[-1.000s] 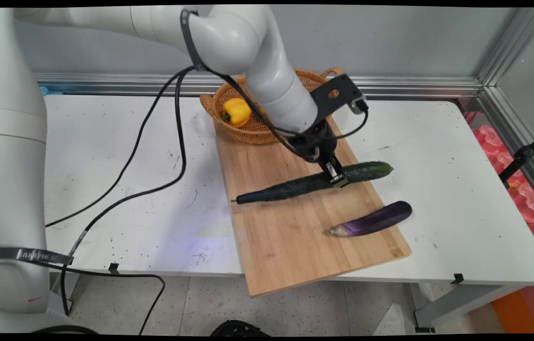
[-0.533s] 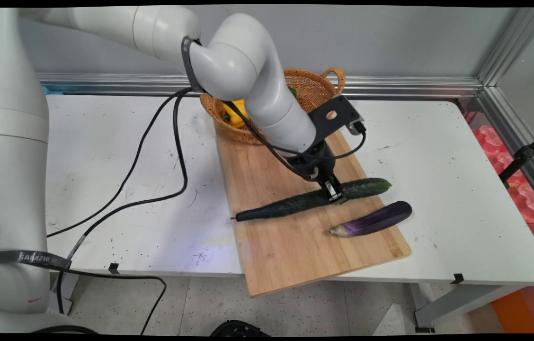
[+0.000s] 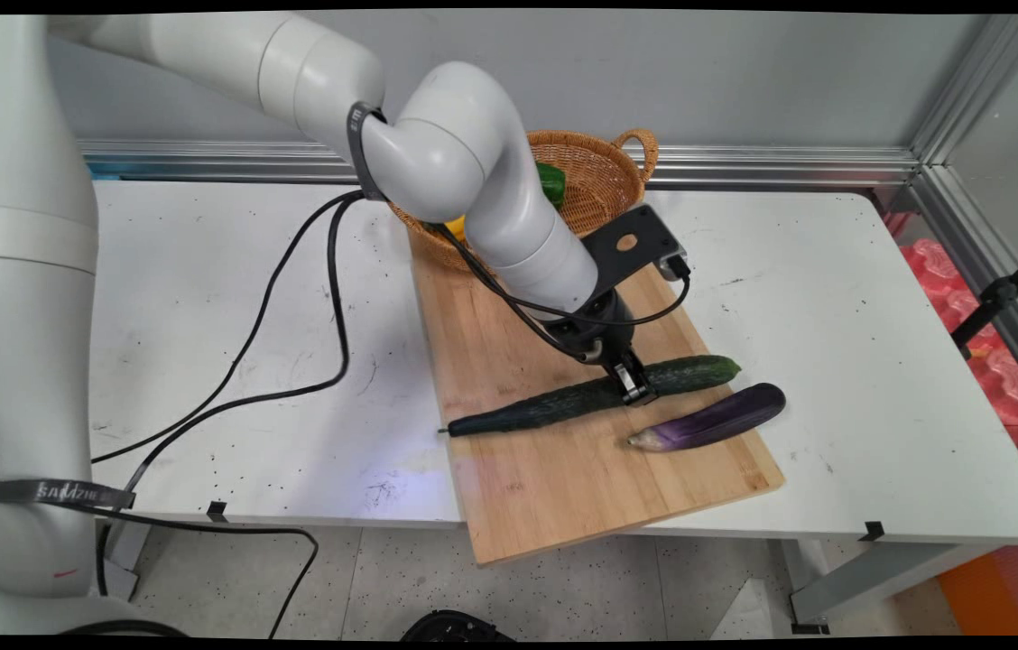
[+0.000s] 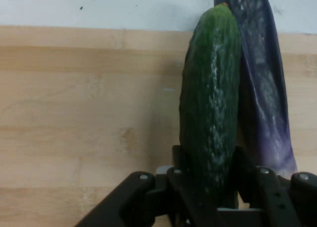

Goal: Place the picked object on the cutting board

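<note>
The gripper [image 3: 633,390] is closed on the cucumber [image 3: 563,404], which is clamped between the two black fingers at a place nearer its thick end than its thin one. In the hand view the cucumber [image 4: 210,98] is seen rising from between the fingers [image 4: 245,170] of the gripper [image 4: 210,162], gripped on both sides.

In the main view the cucumber is laid along a line from 8 o'clock to 2 o'clock over the wooden cutting board [image 3: 545,487], with its thin stem end reaching the board's left edge. It is held very low over the wood; whether it is touching the board or is just clear of it cannot be told.

The eggplant [image 3: 712,417] is found on the board at 4 o'clock from the gripper, just beside the cucumber's thick end and nearly parallel to it. In the hand view the eggplant [image 4: 265,88] is partly covered by the cucumber, and the board [image 4: 74,113] is seen spread at 9 o'clock of both.

At 12 o'clock from the gripper a wicker basket [image 3: 604,167] is set at the board's far end; something green [image 3: 550,183] and something yellow [image 3: 455,226] are partly hidden in it by the arm. Black cables [image 3: 328,298] are draped over the white table [image 3: 879,361] at 9 o'clock
</note>
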{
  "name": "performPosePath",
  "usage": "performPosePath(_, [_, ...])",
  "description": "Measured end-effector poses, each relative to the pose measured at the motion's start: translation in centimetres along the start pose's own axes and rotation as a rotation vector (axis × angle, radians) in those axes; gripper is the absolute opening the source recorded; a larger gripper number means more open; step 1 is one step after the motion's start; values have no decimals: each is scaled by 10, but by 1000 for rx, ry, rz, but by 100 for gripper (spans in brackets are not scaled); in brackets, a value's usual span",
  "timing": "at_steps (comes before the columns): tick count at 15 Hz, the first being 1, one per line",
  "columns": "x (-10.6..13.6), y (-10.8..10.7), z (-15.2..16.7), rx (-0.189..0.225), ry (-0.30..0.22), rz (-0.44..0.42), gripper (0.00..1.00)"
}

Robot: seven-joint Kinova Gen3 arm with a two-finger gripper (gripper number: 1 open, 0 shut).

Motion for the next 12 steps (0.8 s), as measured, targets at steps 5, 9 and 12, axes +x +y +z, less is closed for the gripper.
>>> performPosePath(5, [-4, 0, 6, 0, 9, -1, 0])
performPosePath(9, [-4, 0, 9, -2, 20, 1, 100])
performPosePath(12, [0, 0, 6, -11, 36, 5, 100])
